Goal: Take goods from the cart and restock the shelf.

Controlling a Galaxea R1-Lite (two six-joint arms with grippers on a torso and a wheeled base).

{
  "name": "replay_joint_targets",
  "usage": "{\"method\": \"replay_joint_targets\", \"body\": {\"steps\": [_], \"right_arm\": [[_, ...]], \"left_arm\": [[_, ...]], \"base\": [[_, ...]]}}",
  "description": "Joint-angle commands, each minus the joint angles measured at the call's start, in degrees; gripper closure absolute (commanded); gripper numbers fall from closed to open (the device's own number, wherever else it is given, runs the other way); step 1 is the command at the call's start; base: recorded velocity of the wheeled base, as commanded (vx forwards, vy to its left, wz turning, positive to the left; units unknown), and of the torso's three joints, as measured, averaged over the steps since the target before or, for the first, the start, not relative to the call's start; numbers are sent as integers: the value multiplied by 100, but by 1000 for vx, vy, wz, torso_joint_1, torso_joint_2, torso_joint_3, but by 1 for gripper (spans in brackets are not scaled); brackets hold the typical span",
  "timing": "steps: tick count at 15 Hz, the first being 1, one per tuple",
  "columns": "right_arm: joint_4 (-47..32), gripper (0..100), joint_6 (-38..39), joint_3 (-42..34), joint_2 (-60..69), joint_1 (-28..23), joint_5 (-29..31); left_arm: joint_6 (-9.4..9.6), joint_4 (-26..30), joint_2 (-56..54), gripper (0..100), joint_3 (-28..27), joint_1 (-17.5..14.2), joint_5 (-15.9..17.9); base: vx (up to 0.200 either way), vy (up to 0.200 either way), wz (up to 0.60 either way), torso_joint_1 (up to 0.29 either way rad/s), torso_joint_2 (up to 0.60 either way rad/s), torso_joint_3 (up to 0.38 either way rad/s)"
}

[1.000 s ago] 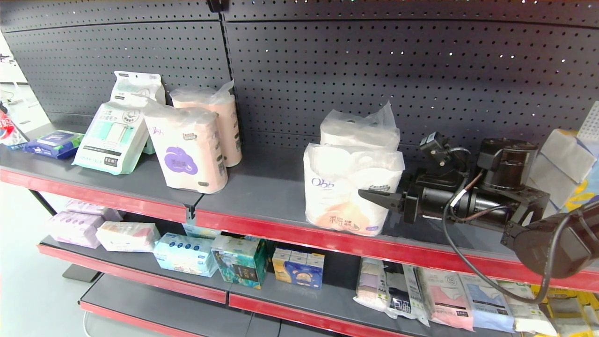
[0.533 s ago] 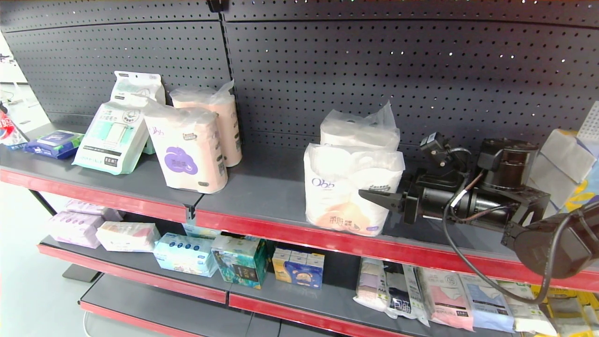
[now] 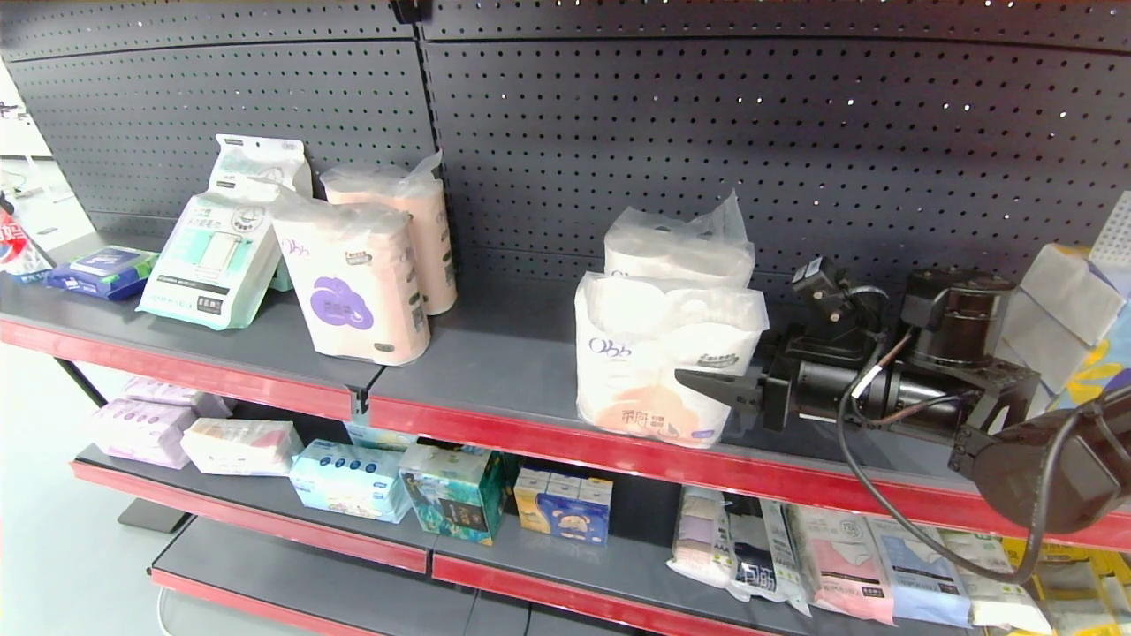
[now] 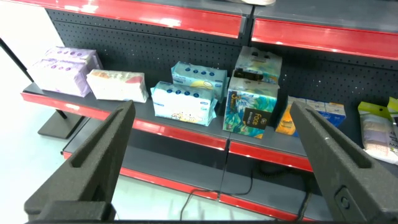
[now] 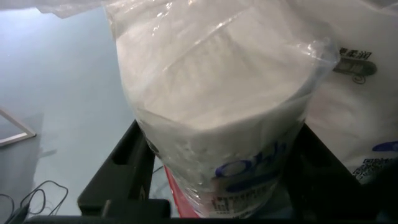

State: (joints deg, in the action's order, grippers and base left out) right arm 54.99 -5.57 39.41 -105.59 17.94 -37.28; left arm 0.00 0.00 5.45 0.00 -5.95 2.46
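A white toilet paper pack [image 3: 654,353] stands on the grey upper shelf [image 3: 495,353] near its red front edge, with a second such pack [image 3: 676,243] right behind it. My right gripper [image 3: 698,378] comes in from the right and is opening around the front pack; one dark finger [image 3: 711,386] lies across its front face, the other is hidden behind it. In the right wrist view the pack [image 5: 217,99] sits between both black fingers [image 5: 121,174]. My left gripper [image 4: 217,155] hangs open and holds nothing, in front of the lower shelf [image 4: 186,127].
Further left on the upper shelf stand two pink roll packs [image 3: 358,283], a green pouch [image 3: 212,256] and blue wipes [image 3: 102,269]. Tissue packs [image 3: 1069,300] crowd the far right. The lower shelf carries tissue boxes [image 3: 451,490] and flat packets [image 3: 839,556]. Bare shelf lies between the roll groups.
My right gripper has opened a little and sunk slightly, and the front pack's top has leaned a little to the right with it. Everything else is as before.
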Motion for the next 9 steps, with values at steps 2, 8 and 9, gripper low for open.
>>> {"method": "replay_joint_targets", "body": {"steps": [2,8,9], "right_arm": [[3,0,3,5,13,-10,-7],[3,0,21,5,74,-1,1],[3,0,30,-4,65,7,19]], "left_arm": [[0,0,9,0,0,-3,0],[0,0,9,0,0,-3,0],[0,0,9,0,0,-12,0]], "base": [[0,0,0,0,0,0],[0,0,0,0,0,0],[0,0,0,0,0,0]]}}
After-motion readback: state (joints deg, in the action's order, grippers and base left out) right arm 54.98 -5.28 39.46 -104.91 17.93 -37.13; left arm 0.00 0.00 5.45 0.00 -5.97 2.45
